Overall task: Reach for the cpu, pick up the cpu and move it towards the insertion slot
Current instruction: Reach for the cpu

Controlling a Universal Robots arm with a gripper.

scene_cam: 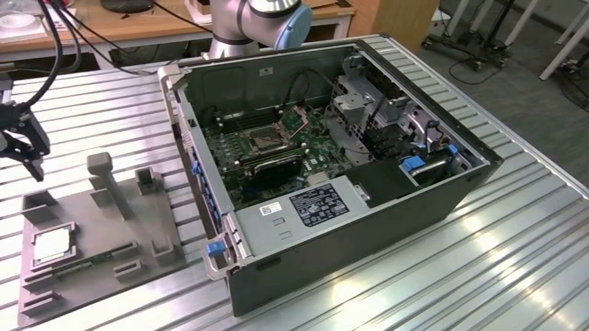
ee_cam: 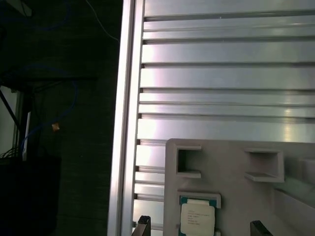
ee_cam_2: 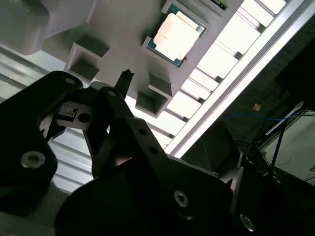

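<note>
On the tray (ee_cam: 224,164), the cpu (ee_cam: 197,220) lies clear of the spread jaws.

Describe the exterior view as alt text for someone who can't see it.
The arm's black hand hangs near the grey tray, where the cpu lies in a recess. At the exterior view's right, an open computer case exposes the insertion slot.

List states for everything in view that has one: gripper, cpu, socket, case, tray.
gripper: open, holding nothing, clear of the cpu
cpu: lying flat in its recess of the grey tray, not gripped
grey tray: lying flat, cpu in place
insertion slot: centre dark, no cpu seated as far as shows
computer case: side open, board exposed
</note>
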